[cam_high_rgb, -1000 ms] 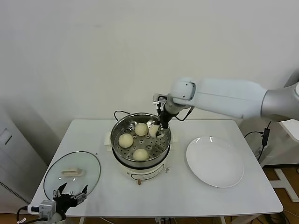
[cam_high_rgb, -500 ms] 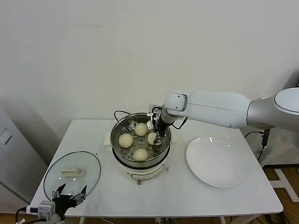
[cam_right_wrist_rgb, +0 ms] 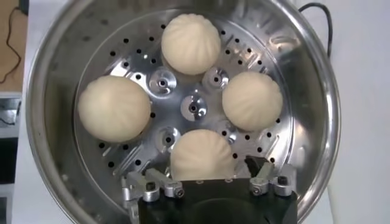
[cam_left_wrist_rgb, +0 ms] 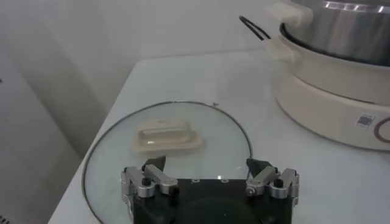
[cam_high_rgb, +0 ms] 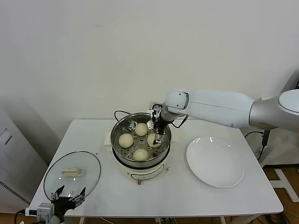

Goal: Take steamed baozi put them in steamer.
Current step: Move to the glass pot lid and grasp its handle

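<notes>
Four cream-white baozi lie on the perforated floor of the steel steamer: the far one, the left one, the near one and the right one. My right gripper hangs open inside the steamer over the right one. In the right wrist view that baozi sits between the spread fingers of the right gripper, with small gaps on both sides. The steamer wall rings the other three. My left gripper is open and idle at the table's front left.
A flat white plate lies right of the steamer. The glass lid with its white handle lies at the front left, under my left gripper. The white cooker base and its black cord stand mid-table.
My right gripper has come down from above the steamer's far right rim into the basket with the fourth baozi. That baozi now lies on the floor.
</notes>
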### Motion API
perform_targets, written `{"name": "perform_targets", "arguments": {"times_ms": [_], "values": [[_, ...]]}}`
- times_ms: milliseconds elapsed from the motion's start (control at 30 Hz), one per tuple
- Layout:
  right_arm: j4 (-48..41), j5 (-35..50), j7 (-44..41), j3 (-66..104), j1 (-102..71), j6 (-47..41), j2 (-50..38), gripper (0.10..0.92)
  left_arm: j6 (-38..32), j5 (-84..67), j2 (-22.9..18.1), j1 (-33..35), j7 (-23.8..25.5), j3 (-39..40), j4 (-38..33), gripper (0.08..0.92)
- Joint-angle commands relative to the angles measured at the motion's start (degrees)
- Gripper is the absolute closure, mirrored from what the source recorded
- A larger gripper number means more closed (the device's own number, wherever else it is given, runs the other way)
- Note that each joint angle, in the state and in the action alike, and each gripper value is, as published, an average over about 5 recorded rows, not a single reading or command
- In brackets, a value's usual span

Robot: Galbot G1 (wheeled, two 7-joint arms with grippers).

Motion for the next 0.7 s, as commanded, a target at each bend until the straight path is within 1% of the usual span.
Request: {"name": "perform_targets", "arguments": {"times_ms": [33, 133, 233, 367, 567, 700], "values": [[2.33, 4.03, 0.8, 10.77, -1.05, 2.08, -13.65, 0.203, 0.36, 0.59, -0.77, -0.45, -0.1, -0.32, -0.51, 0.177], [4.4, 7.0, 5.87, 18.48, -5.72, 4.46, -20.48, 0.203, 0.63, 0.69, -0.8, -1.31, -0.34, -0.5, -0.5, 0.177], [7.26, 8.88, 11.48, 29.81, -14.45, 6.91, -27.44, 0.203, 0.86, 1.05, -0.9, -2.23, -0.48, -0.42, -0.48, 0.177], [11.04, 6.36, 16.34, 48.67, -32.0, 10.59, -33.79, 0.203, 0.11, 1.23, -0.78, -3.58, 0.27, 0.08, -0.13, 0.177], [16.66, 3.8, 27.05, 74.85, -60.07, 20.64, -36.94, 0.203, -2.59, 1.05, 0.3, -5.13, 1.73, -0.22, 0.88, 0.177], [19.97, 1.08, 32.11, 95.19, -80.25, 25.49, -32.13, 0.203, -4.79, 1.71, 0.63, -5.31, 2.83, -0.51, 1.14, 0.177]]}}
